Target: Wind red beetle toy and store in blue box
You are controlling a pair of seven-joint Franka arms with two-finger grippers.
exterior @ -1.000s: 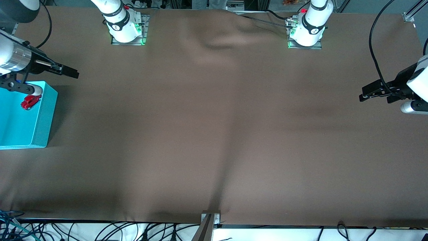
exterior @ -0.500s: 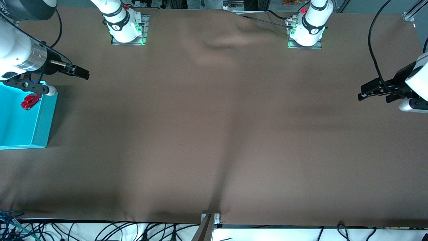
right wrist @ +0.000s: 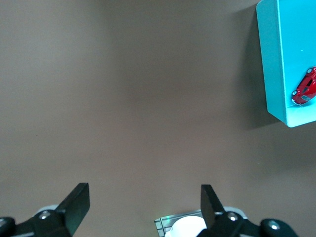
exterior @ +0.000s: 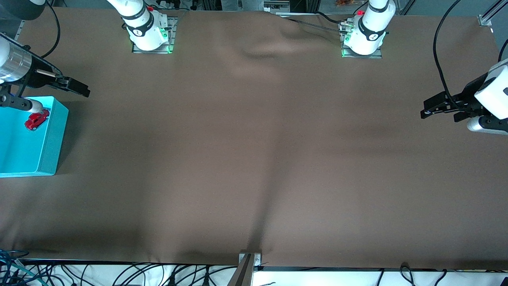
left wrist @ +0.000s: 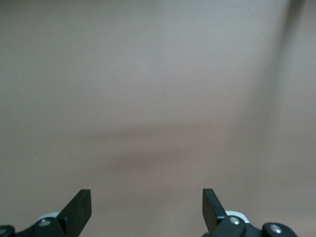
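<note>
The red beetle toy [exterior: 36, 120] is lying inside the blue box [exterior: 47, 153]; storing looks finished. Right claw [exterior: 81, 88] and left claw [exterior: 428, 110] are hanging released over bare worktop [exterior: 254, 159].

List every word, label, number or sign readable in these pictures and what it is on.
None can be read.
Dark bands on the right arm's base and the left arm's base: markings too small to read.
The red beetle toy, the blue box and both open grippers, left and right: no lettering visible.
</note>
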